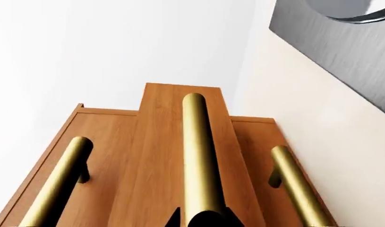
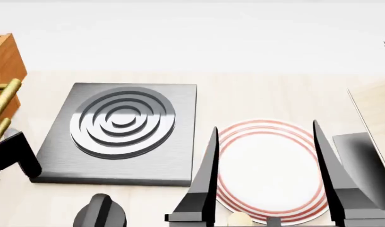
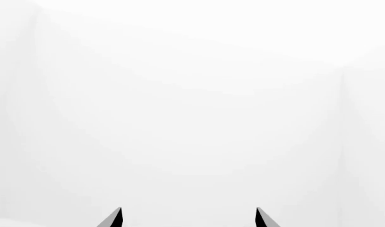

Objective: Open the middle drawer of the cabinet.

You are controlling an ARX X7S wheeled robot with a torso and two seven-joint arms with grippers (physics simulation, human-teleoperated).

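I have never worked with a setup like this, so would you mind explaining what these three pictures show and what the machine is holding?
These are simulator renders from a two-armed wheeled robot. The head view looks down over a pale counter with a grey stove plate and a red-rimmed plate. The right gripper hangs open above that plate, holding nothing; its own wrist camera sees only white beyond the two fingertips. The left wrist camera looks along the cabinet: three brass handles, with the middle drawer standing out further than its neighbours. The left gripper sits at that drawer's handle; its grip seems closed, but is mostly cut off.
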